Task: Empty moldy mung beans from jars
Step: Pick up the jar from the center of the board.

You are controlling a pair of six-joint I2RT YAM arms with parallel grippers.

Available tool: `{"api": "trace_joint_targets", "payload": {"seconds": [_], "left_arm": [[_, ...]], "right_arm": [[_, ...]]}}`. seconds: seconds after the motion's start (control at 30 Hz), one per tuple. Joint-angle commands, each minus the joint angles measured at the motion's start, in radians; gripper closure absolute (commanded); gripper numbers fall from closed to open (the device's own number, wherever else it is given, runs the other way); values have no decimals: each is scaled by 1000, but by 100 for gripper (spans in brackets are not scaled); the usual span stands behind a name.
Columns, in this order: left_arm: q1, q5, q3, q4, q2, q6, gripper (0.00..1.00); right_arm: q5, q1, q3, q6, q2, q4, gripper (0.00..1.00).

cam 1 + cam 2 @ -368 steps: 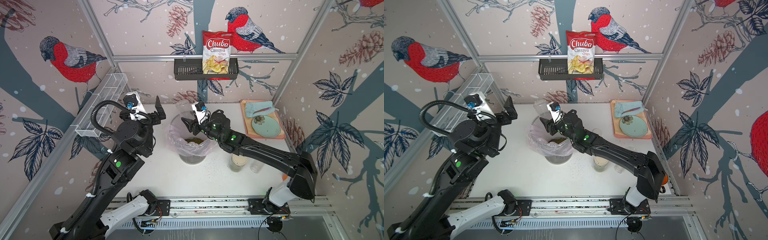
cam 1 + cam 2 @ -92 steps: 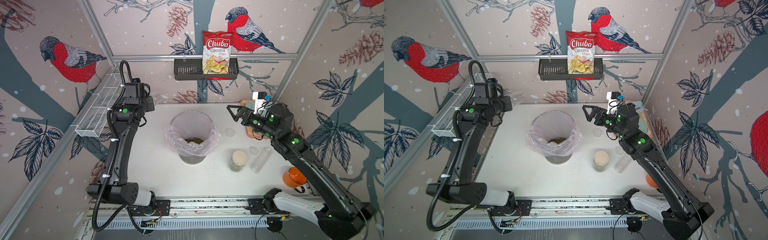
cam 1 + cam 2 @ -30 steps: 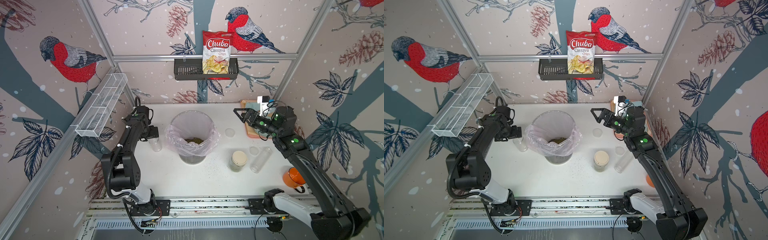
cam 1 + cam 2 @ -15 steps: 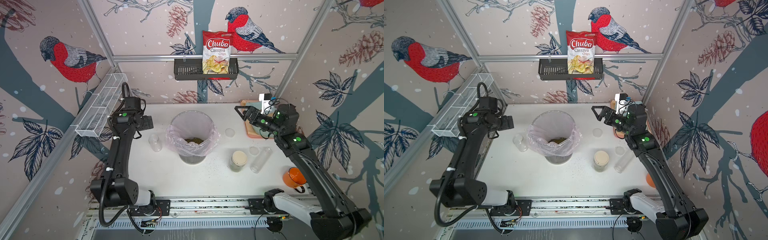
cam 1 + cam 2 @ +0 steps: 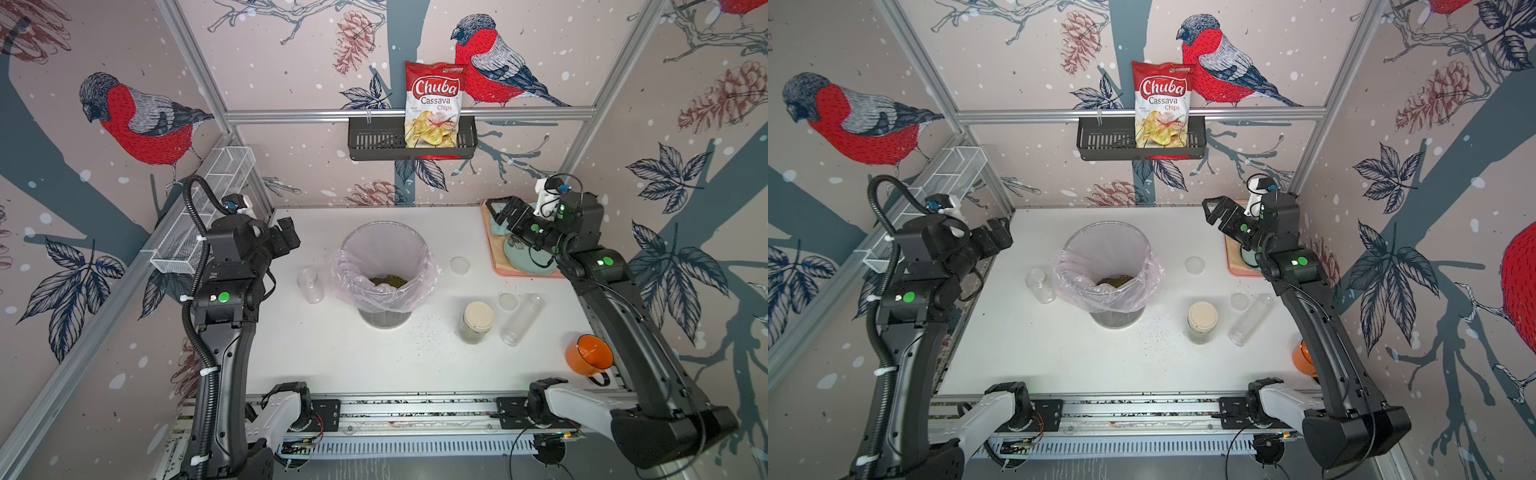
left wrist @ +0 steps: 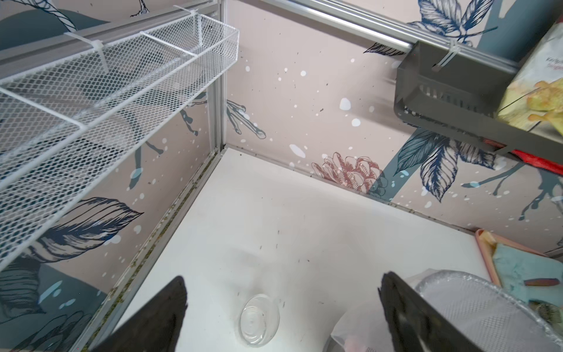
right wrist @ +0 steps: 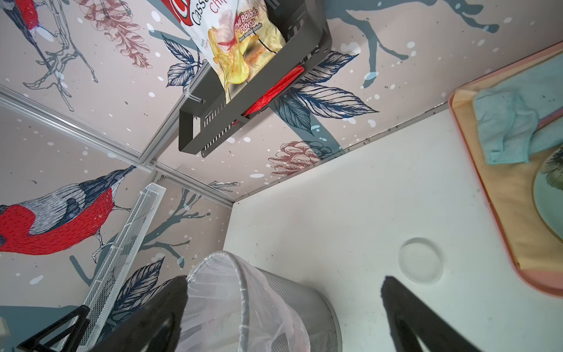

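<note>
Far left, the left gripper (image 5: pixel 289 235) hangs above the table's (image 5: pixel 324 357) left edge. Its fingers are spread wide with nothing between them.

You have three jars.
- **First:** the short jar (image 5: pixel 310 284) stands upright and uncapped, mouth up, just left of the bin. It looks bare inside, and in the left wrist view it sits below the gap between the fingers, untouched.
- **Second:** the lidded jar (image 5: pixel 477 322), round-shouldered, stands upright under a cream lid to the right of the bin. Something dark shows at its base.
- **Third:** the tall tube (image 5: pixel 521 318) lies on its side just beside the lidded jar. Its long axis slants from the front toward the back right, and you cannot tell which end is the mouth.

One mesh bin (image 5: pixel 384 318) with a pink liner stands mid-table. The mung beans (image 5: pixel 388 281) lie in one heap at its bottom. Loose grains (image 5: pixel 424 330) dot the table at its front right.

On the back wall, one black rack (image 5: pixel 374 141) holds one bag (image 5: pixel 434 104) reading "Chuba Cassava Chips". The right wrist view adds "Chili Balado Flavor".

Two clear lids lie flat on the table, one (image 5: pixel 459 264) right of the bin and one (image 5: pixel 507 301) near the tube's far end.

The right gripper (image 5: pixel 1212 212) hangs in the air by the pink tray (image 5: pixel 490 249), fingers wide apart and empty. One orange mug (image 5: pixel 588 355) sits at the front right.
</note>
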Motion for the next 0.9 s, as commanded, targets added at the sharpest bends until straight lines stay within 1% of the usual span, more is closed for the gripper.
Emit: {"api": "trace_joint_targets", "payload": {"seconds": [0.0, 0.1, 0.17, 0.2, 0.27, 0.33, 0.4, 0.43, 0.5, 0.53, 0.6, 0.67, 0.7, 0.77, 0.8, 0.87], "left_arm": [[1, 96, -16, 210, 7, -95, 4], [1, 133, -18, 280, 23, -174, 4], [1, 146, -39, 344, 13, -225, 3], [1, 160, -65, 395, -1, -253, 3], [1, 213, -134, 531, -41, -264, 3], [1, 208, -175, 615, -76, -317, 3], [2, 221, -164, 629, -79, -342, 3], [1, 250, -142, 618, -72, -335, 3], [2, 346, -120, 618, -62, -320, 3], [1, 374, -131, 639, -64, -320, 3], [1, 393, -161, 677, -75, -345, 3], [1, 358, -202, 692, -96, -361, 3], [2, 359, -226, 712, -98, -380, 3], [-11, 340, -177, 607, -70, -318, 2], [-27, 312, -146, 544, -53, -281, 2], [-49, 272, -118, 474, -40, -223, 2]], "right_arm": [[111, 0, 53, -86, -21, -34, 1], [190, -1, 99, -135, -27, -94, 1], [220, -3, 97, -169, -46, -108, 1], [233, -3, 83, -173, -63, -105, 0], [254, -5, 64, -180, -92, -99, 0], [266, -6, 69, -192, -95, -121, 0], [272, -6, 88, -202, -93, -157, 0], [275, -6, 100, -210, -89, -179, 0], [282, -7, 131, -225, -80, -229, 0], [283, -6, 152, -231, -71, -261, 1], [288, -6, 181, -237, -59, -310, 0], [268, -7, 178, -239, -58, -334, 0], [256, -7, 178, -236, -50, -355, 1], [236, -6, 177, -232, -26, -396, 1], [233, -5, 179, -227, -11, -422, 0], [234, -4, 178, -225, 6, -461, 1]]}}
